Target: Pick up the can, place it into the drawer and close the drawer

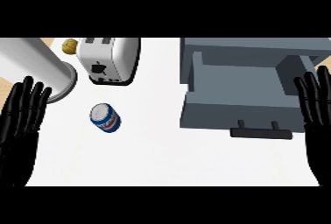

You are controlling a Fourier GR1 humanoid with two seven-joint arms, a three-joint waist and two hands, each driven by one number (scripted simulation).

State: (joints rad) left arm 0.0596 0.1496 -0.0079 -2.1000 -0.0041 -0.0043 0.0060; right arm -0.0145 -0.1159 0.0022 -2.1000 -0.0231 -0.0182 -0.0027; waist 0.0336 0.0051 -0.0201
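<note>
Fingers [26, 98] of both hands straight, empty; can [104, 117] stands beside the left ones.

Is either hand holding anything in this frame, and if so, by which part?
Nothing is held. The left hand and right hand are both open at the view's edges; the can stands untouched on the counter.

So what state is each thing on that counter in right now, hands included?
Can: standing on the counter, free of both hands.
Drawer: pulled open, nothing visible inside.
Drawer handle: facing the robot, untouched.
Toaster: upright, slots look empty.
Left hand: open, fingers straight, resting at the left edge.
Right hand: open, fingers straight, resting at the right edge.
</note>
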